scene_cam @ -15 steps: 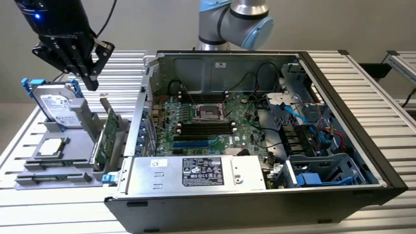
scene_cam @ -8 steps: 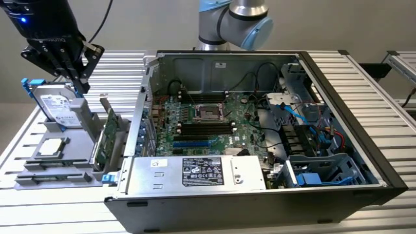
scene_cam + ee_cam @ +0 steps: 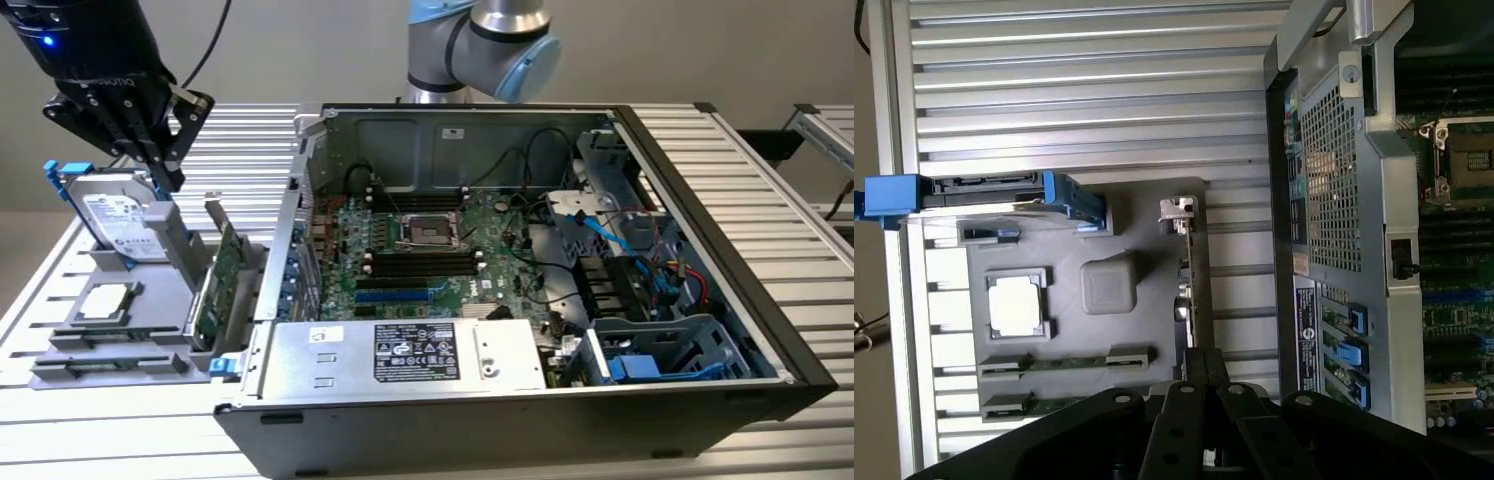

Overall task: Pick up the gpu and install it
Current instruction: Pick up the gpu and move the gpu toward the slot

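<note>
My gripper [image 3: 166, 178] hangs shut and empty above the gpu [image 3: 218, 285]. The card stands on edge in a slot of the grey parts tray [image 3: 1139, 245], on the side nearest the open computer case [image 3: 534, 425]. I judge it light, stiff and fragile. I would take it by the top edge of the board, mid-length, clear of the silver bracket [image 3: 1177, 208]. The hard drive [image 3: 118, 215] in its blue frame stands near, and the processor chip [image 3: 107, 300] and memory sticks [image 3: 1069, 358] lie in the tray. The case wall crowds the card's other side.
</note>
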### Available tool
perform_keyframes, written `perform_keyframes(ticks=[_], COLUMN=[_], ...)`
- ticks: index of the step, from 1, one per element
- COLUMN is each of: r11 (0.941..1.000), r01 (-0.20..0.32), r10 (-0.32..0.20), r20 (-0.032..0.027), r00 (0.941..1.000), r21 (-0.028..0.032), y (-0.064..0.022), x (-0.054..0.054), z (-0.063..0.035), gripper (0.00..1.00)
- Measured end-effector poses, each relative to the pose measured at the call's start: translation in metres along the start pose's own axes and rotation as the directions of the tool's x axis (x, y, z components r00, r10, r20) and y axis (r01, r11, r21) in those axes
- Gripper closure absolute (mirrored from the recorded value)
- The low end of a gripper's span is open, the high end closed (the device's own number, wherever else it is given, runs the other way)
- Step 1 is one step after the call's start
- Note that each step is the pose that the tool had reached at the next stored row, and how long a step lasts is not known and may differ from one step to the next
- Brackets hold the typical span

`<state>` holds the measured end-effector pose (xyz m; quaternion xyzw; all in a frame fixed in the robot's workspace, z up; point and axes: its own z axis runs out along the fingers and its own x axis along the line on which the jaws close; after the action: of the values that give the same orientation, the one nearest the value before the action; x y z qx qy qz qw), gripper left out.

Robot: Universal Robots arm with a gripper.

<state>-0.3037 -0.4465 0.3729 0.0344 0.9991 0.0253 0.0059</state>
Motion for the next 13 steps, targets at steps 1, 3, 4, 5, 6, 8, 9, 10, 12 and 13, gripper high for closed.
perform_keyframes(ticks=[1, 3, 4, 5, 6, 8, 9, 10, 12, 13], r11=[1.0, 1.0, 1.0, 1.0, 1.0, 1.0, 1.0, 1.0, 1.0, 1.0], r01=[0.0, 0.0, 0.0, 0.0, 0.0, 0.0, 0.0, 0.0, 0.0, 0.001], r10=[0.0, 0.0, 0.0, 0.0, 0.0, 0.0, 0.0, 0.0, 0.0, -0.001], r20=[0.0, 0.0, 0.0, 0.0, 0.0, 0.0004, 0.0005, 0.0006, 0.0005, 0.0005], r00=[1.0, 1.0, 1.0, 1.0, 1.0, 1.0, 1.0, 1.0, 1.0, 1.0], r21=[0.0, 0.0, 0.0, 0.0001, 0.0001, 0.0, 0.0, -0.0001, 0.0, 0.0], y=[0.0, 0.0, 0.0, 0.0, -0.0001, -0.0002, -0.0002, -0.0003, -0.0005, -0.0007], x=[0.0, 0.0, 0.0, 0.0, 0.0003, 0.0015, 0.002, 0.0025, 0.0037, 0.004], z=[0.0, 0.0, 0.0, 0.0, -0.0001, -0.0001, 0.0, 0.0004, 0.0037, 0.0055], gripper=[0.89, 0.89, 0.88, 0.83, 0.83, 0.7, 0.7, 0.64, 0.58, 0.58])
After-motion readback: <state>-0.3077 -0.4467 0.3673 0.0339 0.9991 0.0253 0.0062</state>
